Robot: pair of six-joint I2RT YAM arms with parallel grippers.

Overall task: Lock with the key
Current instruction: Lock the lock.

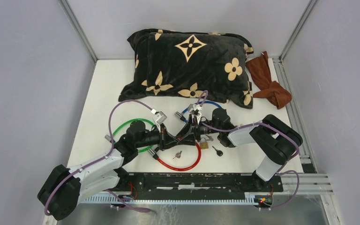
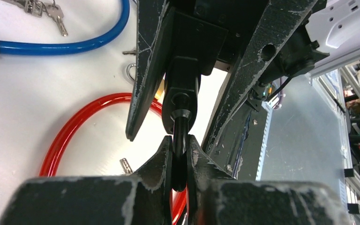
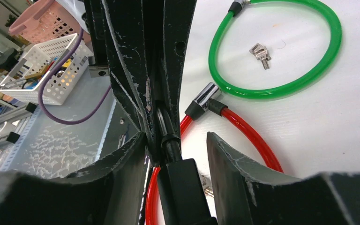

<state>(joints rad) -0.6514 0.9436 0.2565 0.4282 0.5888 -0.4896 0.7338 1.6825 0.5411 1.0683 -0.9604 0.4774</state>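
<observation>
Two robot arms meet over the middle of a white table (image 1: 101,93), working nose to nose on a cable lock. The left gripper (image 2: 179,140), at the bottom of its wrist view, is clamped tight on a slim black key (image 2: 179,165), held edge-on and pointing into the black lock body (image 2: 183,89) just above it. The right gripper (image 3: 174,136) straddles that same lock body with its jaws standing apart, and a strip of daylight shows between the body and one finger. The red cable (image 3: 246,129) of the lock curls across the table beneath both grippers, at lower centre of the overhead view. A green cable loop (image 3: 262,94) lies to the left of the meeting point with a small silver key (image 3: 260,52) inside it, and a blue cable (image 2: 65,47) lies just beyond, toward the top. A small brass padlock (image 1: 204,145) and a loose bunch of keys (image 1: 177,154) rest near the red loop. A black flower-patterned pillow (image 1: 187,65) fills the upper centre, with a brown cloth (image 1: 267,79) at its right.
</observation>
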